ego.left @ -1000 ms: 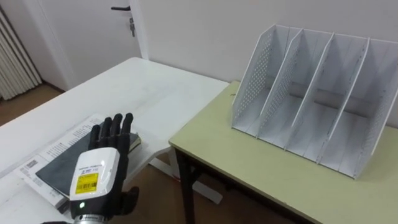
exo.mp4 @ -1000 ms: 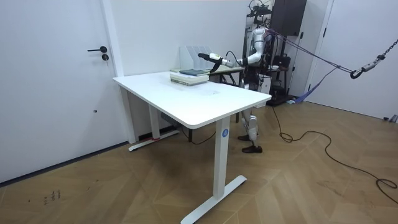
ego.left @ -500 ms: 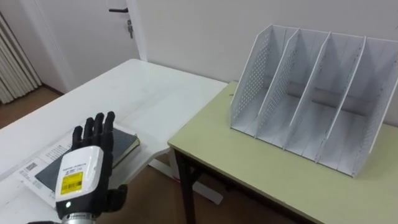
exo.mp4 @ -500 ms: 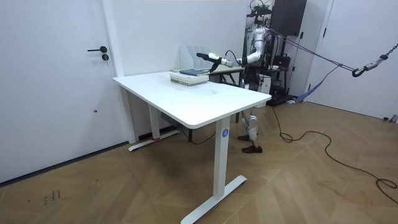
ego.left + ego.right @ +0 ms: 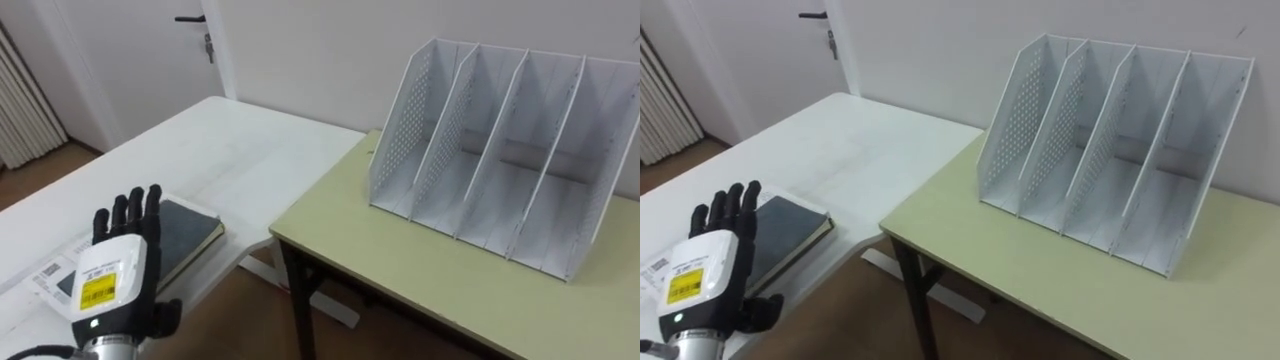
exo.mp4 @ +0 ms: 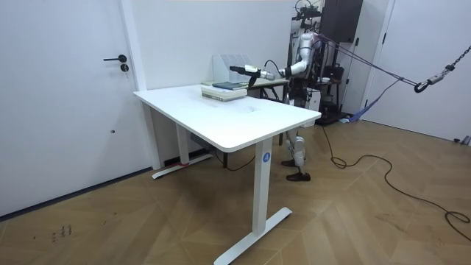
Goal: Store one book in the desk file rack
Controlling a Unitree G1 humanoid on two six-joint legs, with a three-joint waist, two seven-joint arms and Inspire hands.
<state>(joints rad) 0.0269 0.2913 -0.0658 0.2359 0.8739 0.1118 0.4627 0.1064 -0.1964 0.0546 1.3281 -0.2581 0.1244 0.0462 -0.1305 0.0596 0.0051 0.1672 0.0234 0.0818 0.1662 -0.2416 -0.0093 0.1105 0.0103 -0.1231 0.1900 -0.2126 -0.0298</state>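
A dark grey book (image 5: 187, 229) lies on top of printed papers (image 5: 45, 272) near the corner of the white table (image 5: 240, 150). My left hand (image 5: 113, 276) hovers just above the book's near left part, fingers straight and spread, holding nothing. The white file rack (image 5: 500, 165) with several upright slots stands empty on the olive desk (image 5: 400, 270) to the right. In the room view I stand behind the white table with my left hand (image 6: 237, 70) stretched out over the book stack (image 6: 224, 88), and the file rack (image 6: 230, 62) is behind it.
A narrow gap separates the white table from the olive desk, with floor and a table foot below. A door (image 5: 190, 35) and wall lie beyond the table. The rack sits close to the wall at the desk's back.
My left hand has shifted to the left and lower in the eye view, uncovering more of the dark book. In the room view the arm reaches further over the stack.
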